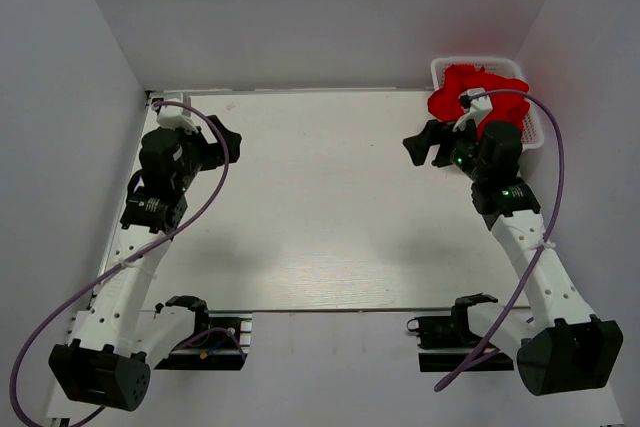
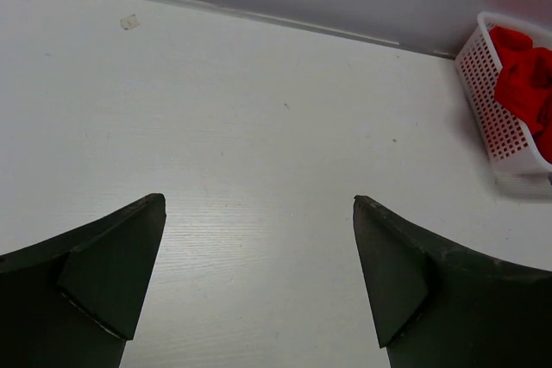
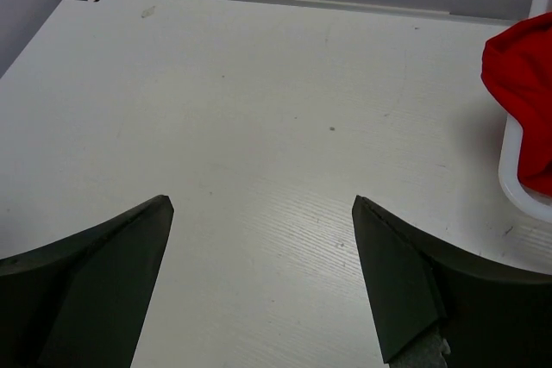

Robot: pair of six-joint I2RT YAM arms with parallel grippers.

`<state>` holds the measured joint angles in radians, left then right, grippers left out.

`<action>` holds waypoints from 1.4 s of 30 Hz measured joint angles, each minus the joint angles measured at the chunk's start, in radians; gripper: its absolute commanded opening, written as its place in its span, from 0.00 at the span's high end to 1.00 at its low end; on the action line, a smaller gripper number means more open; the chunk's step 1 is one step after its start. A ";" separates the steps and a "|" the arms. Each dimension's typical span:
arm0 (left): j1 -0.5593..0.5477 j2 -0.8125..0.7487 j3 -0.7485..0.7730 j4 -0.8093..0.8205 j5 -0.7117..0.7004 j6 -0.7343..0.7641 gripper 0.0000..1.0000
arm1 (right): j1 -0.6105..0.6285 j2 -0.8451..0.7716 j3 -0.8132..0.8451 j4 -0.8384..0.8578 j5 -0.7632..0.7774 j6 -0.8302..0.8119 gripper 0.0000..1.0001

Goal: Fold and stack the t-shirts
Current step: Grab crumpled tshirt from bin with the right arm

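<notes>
Between the right gripper (image 3: 259, 204) fingers: table (image 3: 259, 84) surface only. Spread wide, nothing held. It stands just left of the basket (image 3: 515, 174) and points away from it.

Left gripper (image 2: 259, 200): also spread wide, nothing held. It is well apart from the basket, on the opposite side of the table.

Hazards, as I judge them:
1. The t-shirts (image 1: 450, 87) form one crumpled red heap in the basket, spilling over its rim. I cannot tell one shirt from the next, so a single pinch may lift two or more together.
2. The basket looks light and sits at the far right corner. A shirt caught on it could drag or tip it.
3. The basket has a lattice wall. A finger driven too deep could catch in it, or close on plastic instead of cloth.
4. The right arm's purple cable (image 1: 553, 132) arches over the basket. Swinging toward the heap could hook it on cloth or rim.

Position of t-shirts against fingers: none between either pair, none touching. The right wrist view shows the nearest red fold at the basket's rim, right of and beyond the right-hand finger (image 3: 414, 282), near but apart. From the left gripper the heap is far off. All the red cloth I can see is in or on the basket, and folding has not yet begun.
</notes>
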<state>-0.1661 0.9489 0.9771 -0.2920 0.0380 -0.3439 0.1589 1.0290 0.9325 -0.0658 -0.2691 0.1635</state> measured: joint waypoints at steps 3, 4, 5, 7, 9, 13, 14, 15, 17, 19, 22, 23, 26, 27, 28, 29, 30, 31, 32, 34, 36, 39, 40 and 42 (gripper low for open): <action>0.000 0.006 0.000 -0.016 -0.002 -0.013 0.00 | -0.002 0.006 -0.001 0.004 0.014 0.014 0.10; 0.000 0.007 0.000 -0.018 -0.004 -0.016 0.00 | -0.002 0.013 -0.006 0.016 0.035 0.029 0.10; 0.000 0.007 0.000 -0.018 -0.008 -0.019 0.00 | -0.002 0.022 -0.010 0.020 0.056 0.041 0.10; 0.000 0.008 0.000 -0.018 -0.016 -0.023 0.00 | -0.002 0.066 -0.010 0.021 0.111 0.062 0.10; 0.000 0.016 0.000 -0.019 -0.023 -0.024 0.00 | -0.002 0.144 0.022 -0.007 0.161 0.062 0.10; 0.000 0.058 0.007 -0.023 -0.029 -0.023 0.00 | -0.013 0.346 0.192 -0.088 0.276 0.038 0.10; 0.000 0.070 0.009 -0.023 -0.030 -0.023 0.00 | -0.019 0.392 0.243 -0.101 0.315 0.038 0.10; 0.000 0.085 0.014 -0.026 -0.031 -0.019 0.00 | -0.026 0.442 0.303 -0.127 0.362 0.038 0.10; 0.000 0.119 0.032 -0.029 -0.034 -0.012 0.00 | -0.050 0.532 0.419 -0.162 0.438 0.035 0.10; 0.000 0.156 0.059 -0.035 -0.039 -0.002 0.00 | -0.081 0.615 0.524 -0.189 0.499 0.026 0.10; 0.000 0.214 0.104 -0.046 -0.050 0.013 0.00 | -0.130 0.754 0.692 -0.229 0.558 0.011 0.12; 0.000 0.234 0.119 -0.050 -0.052 0.017 0.00 | -0.148 0.810 0.758 -0.237 0.568 0.008 0.15; 0.000 0.285 0.148 -0.053 -0.052 0.031 0.00 | -0.196 0.983 0.969 -0.283 0.581 -0.006 0.16; 0.000 0.298 0.154 -0.055 -0.053 0.037 0.00 | -0.206 1.033 1.021 -0.287 0.581 -0.013 0.16; 0.000 0.311 0.159 -0.056 -0.052 0.040 0.00 | -0.218 1.083 1.077 -0.303 0.581 -0.019 0.16; 0.000 0.319 0.160 -0.057 -0.052 0.044 0.00 | -0.228 1.130 1.126 -0.314 0.581 -0.027 0.16; 0.000 0.327 0.161 -0.059 -0.052 0.047 0.00 | -0.236 1.170 1.168 -0.322 0.582 -0.035 0.18; 0.000 0.334 0.161 -0.059 -0.053 0.048 0.00 | -0.241 1.199 1.191 -0.325 0.582 -0.040 0.18; 0.000 0.340 0.161 -0.059 -0.053 0.050 0.00 | -0.245 1.221 1.206 -0.326 0.582 -0.043 0.21; 0.000 0.352 0.163 -0.060 -0.053 0.052 0.00 | -0.251 1.248 1.210 -0.329 0.582 -0.051 0.34; 0.000 0.364 0.167 -0.060 -0.053 0.055 0.00 | -0.255 1.265 1.210 -0.328 0.581 -0.060 0.51; 0.000 0.389 0.183 -0.059 -0.055 0.056 0.00 | -0.259 1.275 1.210 -0.327 0.572 -0.064 0.95; 0.000 0.400 0.192 -0.060 -0.056 0.055 0.00 | -0.260 1.275 1.210 -0.325 0.569 -0.062 1.00; 0.000 0.422 0.210 -0.059 -0.056 0.056 0.00 | -0.264 1.275 1.211 -0.317 0.569 -0.056 1.00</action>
<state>-0.1658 1.3712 1.1873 -0.3508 -0.0177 -0.2882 -0.1047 2.3039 2.1433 -0.3828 0.2996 0.1070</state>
